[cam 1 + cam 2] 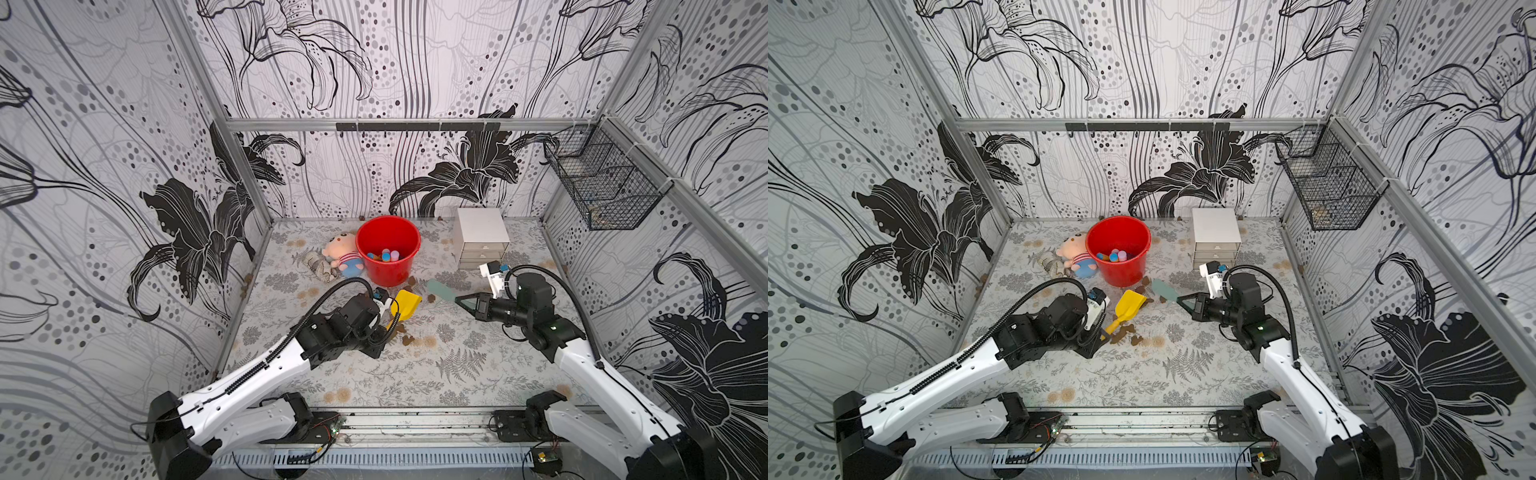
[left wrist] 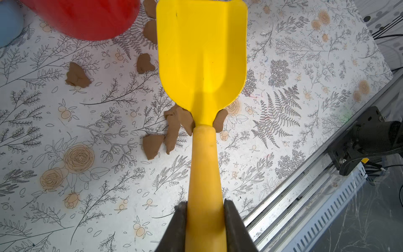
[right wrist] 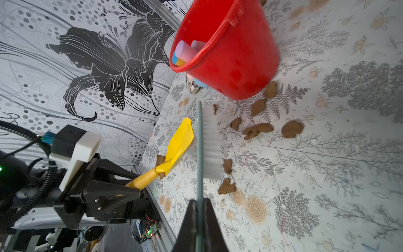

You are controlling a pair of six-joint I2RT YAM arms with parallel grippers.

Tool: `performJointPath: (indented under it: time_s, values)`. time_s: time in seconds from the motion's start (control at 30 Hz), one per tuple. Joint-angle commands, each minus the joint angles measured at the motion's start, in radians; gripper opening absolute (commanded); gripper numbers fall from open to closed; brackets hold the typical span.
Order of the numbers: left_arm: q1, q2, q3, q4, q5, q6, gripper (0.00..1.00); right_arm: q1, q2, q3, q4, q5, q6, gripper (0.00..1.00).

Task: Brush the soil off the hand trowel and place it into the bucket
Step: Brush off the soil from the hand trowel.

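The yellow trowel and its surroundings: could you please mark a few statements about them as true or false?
1. The left gripper is shut on the handle of the trowel. True.
2. The right gripper is empty. False: it is shut on a brush.
3. Several soil clumps lie on the table. True.
4. The bucket is empty. False: it holds coloured pieces.
5. The trowel lies inside the bucket. False: it is held outside it, over the table.
6. The bucket stands upright. True.
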Motion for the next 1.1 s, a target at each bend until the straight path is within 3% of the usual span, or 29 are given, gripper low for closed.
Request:
performJointPath:
  time_s: [0.0, 0.13, 0.33, 0.5, 0.67, 0.93, 1.07]
  values:
    - [0.06, -0.01, 0.055, -0.036, 0.068, -0.006, 0.0, 0.027, -0.068, 0.033, -0.097, 0.022, -0.131, 0.0]
    - [0.175, 0.008, 0.091, -0.089, 0.227, -0.016, 0.0, 0.216, -0.134, 0.029, -0.158, 0.277, -0.31, 0.0]
    - [0.264, 0.035, 0.144, -0.164, 0.429, -0.038, 0.0, 0.488, -0.101, 0.024, -0.175, 0.588, -0.559, 0.0]
    - [0.335, 0.052, 0.137, -0.217, 0.515, -0.039, 0.0, 0.716, -0.011, 0.021, -0.174, 0.857, -0.791, 0.0]
    - [0.34, 0.065, 0.106, -0.217, 0.601, -0.073, 0.0, 0.938, 0.077, 0.016, -0.087, 1.021, -1.047, 0.0]
    - [0.341, 0.08, 0.079, -0.223, 0.688, -0.107, 0.0, 0.985, 0.131, 0.026, 0.017, 1.021, -1.217, 0.0]
    - [0.34, 0.079, 0.074, -0.231, 0.699, -0.113, 0.0, 0.985, 0.156, 0.031, 0.058, 1.121, -1.223, 0.0]
